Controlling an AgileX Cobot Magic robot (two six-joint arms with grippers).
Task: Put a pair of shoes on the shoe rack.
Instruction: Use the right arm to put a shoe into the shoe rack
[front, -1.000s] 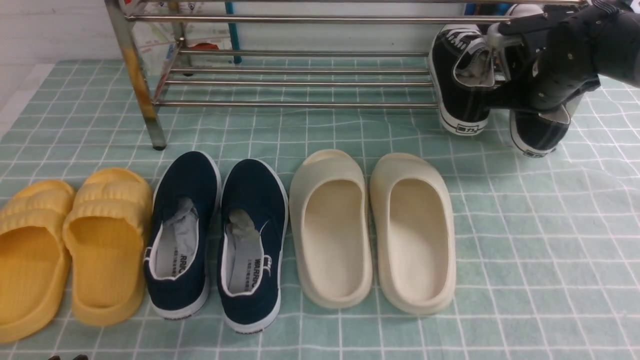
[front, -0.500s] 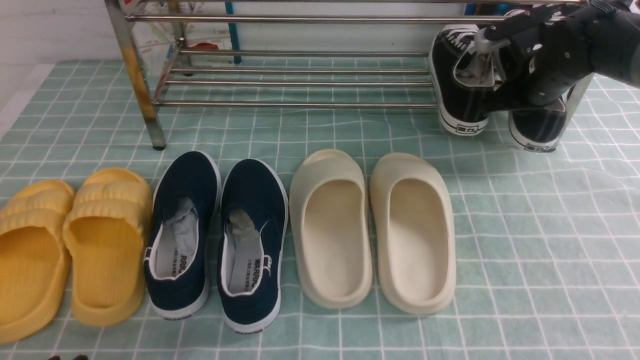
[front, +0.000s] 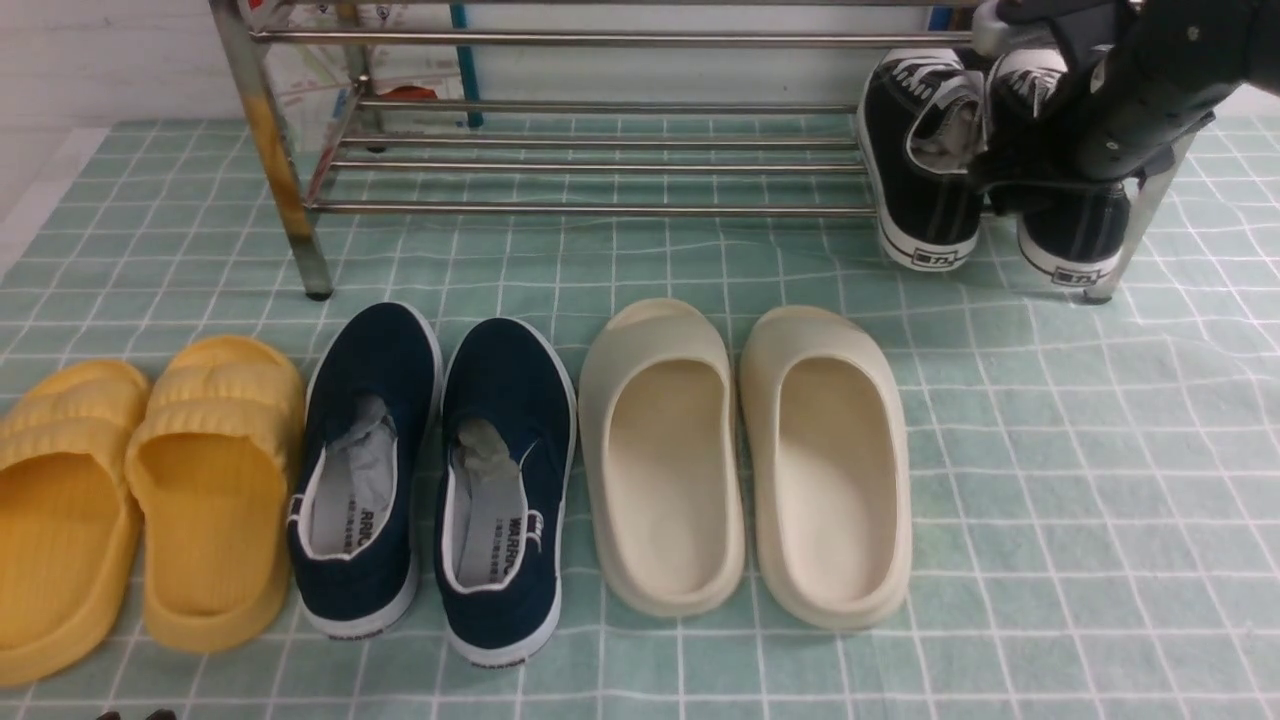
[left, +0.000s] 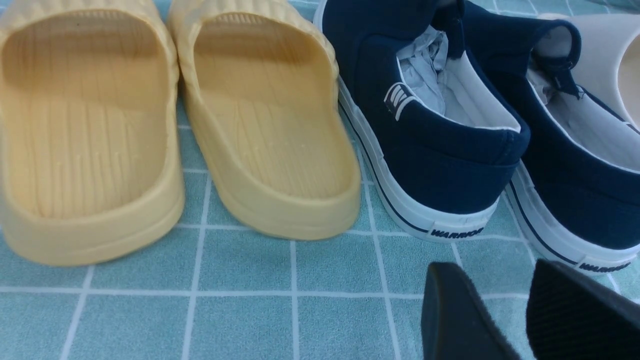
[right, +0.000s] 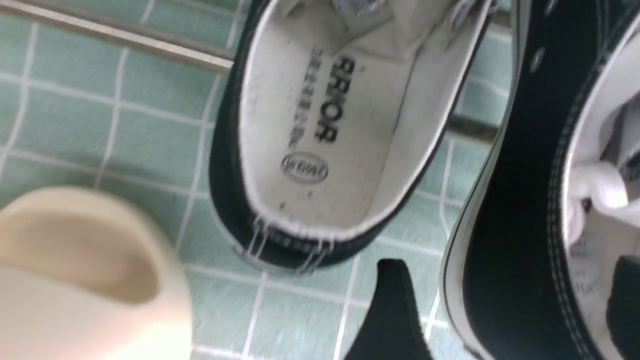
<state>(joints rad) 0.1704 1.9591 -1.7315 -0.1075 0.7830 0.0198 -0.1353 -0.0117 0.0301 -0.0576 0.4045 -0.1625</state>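
Observation:
Two black canvas sneakers rest at the right end of the steel shoe rack (front: 600, 210), heels toward me. The left sneaker (front: 920, 170) (right: 320, 125) leans on the lower bars. The right sneaker (front: 1075, 240) (right: 505, 210) sits beside the rack's right leg. My right gripper (front: 1010, 185) (right: 508, 272) hangs over that sneaker, open. Its fingers straddle the shoe's side wall, one outside by the sole and one inside, and a gap shows beside the outer one. My left gripper (left: 492, 280) is open and empty, low over the cloth on my side of the navy slip-ons (left: 450, 150).
On the green checked cloth in front of the rack stand yellow slides (front: 140, 490), navy slip-ons (front: 430, 480) and cream slides (front: 745, 460) in a row. The rack's left leg (front: 275, 160) is stained yellow. The right leg (front: 1130, 240) stands beside the right sneaker.
My right gripper has opened and let go of the right sneaker. That sneaker moved back onto the rack beside the other one, and the arm rose a little.

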